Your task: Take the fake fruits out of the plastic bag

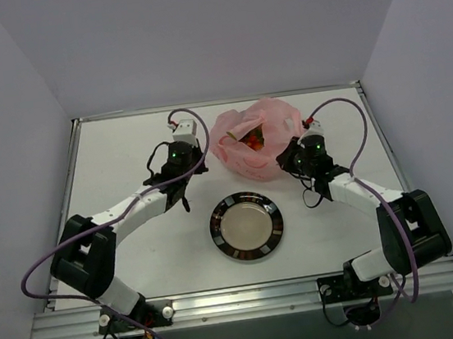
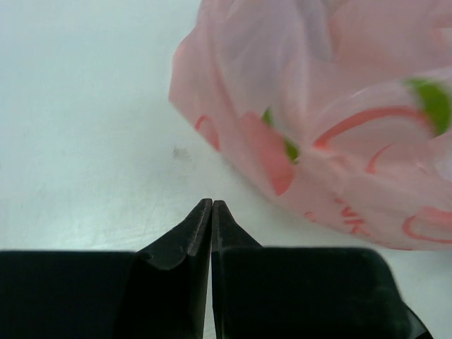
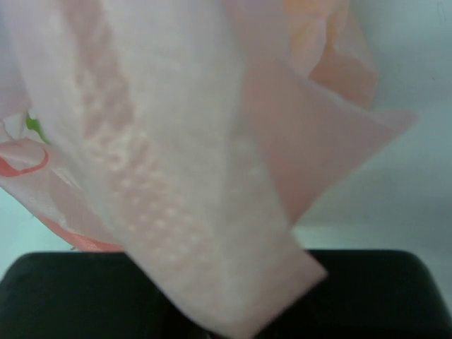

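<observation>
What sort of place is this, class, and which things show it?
Probably a robot lab test cell: two arms bolted to a metal rail, a white table boxed in by plain walls, and staged props, a pink plastic bag and a dark-rimmed plate.

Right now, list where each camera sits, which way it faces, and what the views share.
Top external: above and behind the bases, looking down on table, plate and bag; left arm and right arm show.
Left wrist: on the left arm, looking past the shut left gripper across the table, bag at right.
Right wrist: on the right arm, facing the bag close up; film hides the fingers, only the black body of the right gripper shows.
Shared: all three see the bag.
</observation>
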`<act>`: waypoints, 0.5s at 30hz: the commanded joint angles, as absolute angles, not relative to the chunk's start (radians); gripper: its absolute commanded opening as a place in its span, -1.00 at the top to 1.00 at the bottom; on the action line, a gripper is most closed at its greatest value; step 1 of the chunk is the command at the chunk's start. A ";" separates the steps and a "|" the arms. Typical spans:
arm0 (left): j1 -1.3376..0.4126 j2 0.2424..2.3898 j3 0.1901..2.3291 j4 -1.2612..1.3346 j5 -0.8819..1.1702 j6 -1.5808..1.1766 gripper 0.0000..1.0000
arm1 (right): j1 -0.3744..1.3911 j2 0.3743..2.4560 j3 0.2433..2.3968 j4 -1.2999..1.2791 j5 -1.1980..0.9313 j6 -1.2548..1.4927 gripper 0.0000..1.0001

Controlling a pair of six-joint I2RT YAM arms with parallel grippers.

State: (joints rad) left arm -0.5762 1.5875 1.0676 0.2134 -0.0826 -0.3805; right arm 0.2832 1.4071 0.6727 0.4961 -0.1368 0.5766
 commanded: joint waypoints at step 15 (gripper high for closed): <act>-0.701 1.377 0.984 0.228 0.012 -0.427 0.90 | 0.353 1.468 0.609 0.502 0.028 0.575 1.00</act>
